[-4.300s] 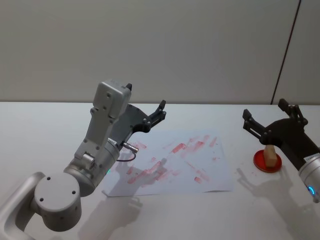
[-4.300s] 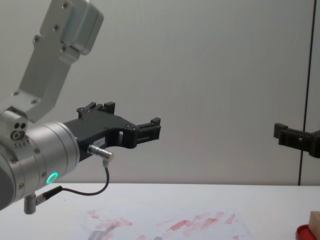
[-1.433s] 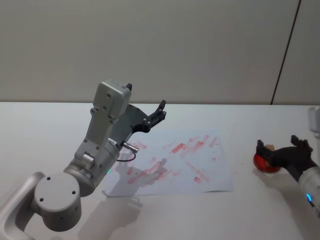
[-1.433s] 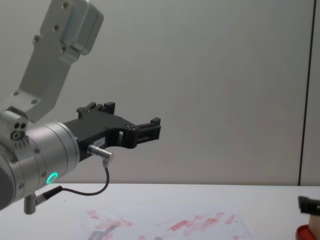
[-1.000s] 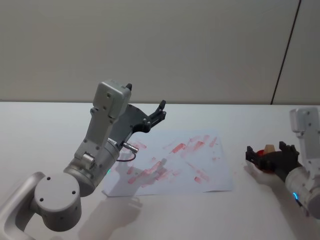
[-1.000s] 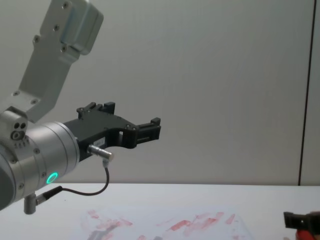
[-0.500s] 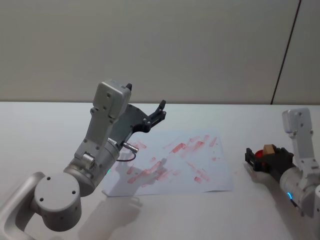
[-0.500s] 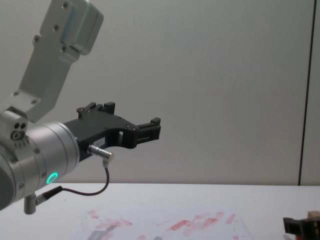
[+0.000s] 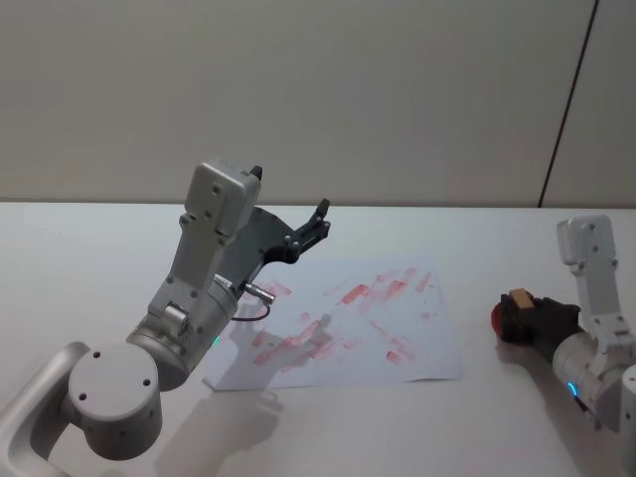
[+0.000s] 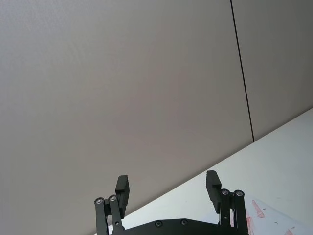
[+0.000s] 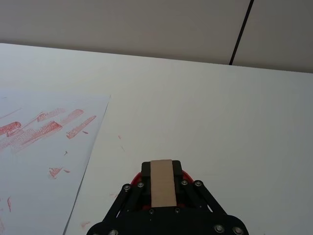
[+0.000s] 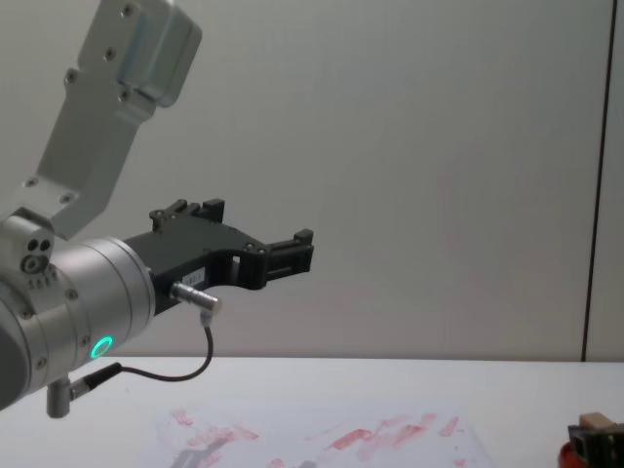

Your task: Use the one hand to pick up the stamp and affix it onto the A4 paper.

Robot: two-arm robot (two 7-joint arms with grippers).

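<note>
White worktop (image 9: pixel 89 248) is sitting in front of a plain grey wall (image 9: pixel 397 89). Black two-finger right pincer (image 9: pixel 519 316), blue-lit ring (image 9: pixel 569 389) behind it, is sitting low at the worktop's right side. It is clamping the small pale tan wooden-looking stamp (image 9: pixel 518 298) between its jaws. Stamp is standing upright over the flat red round tray (image 9: pixel 499 320); can't tell if it is touching the tray. In the right wrist view, red tray edges are peeking out on either side of the jaws. White rectangular A4 paper (image 9: pixel 427 353) with red ink streaks is lying flat mid-worktop, near the tray but apart from it. Left pincer (image 9: pixel 320 221), green-lit ring (image 12: pixel 100 345) behind it, is hanging raised over the paper's left side, jaws standing wide apart, gripping nothing.
</note>
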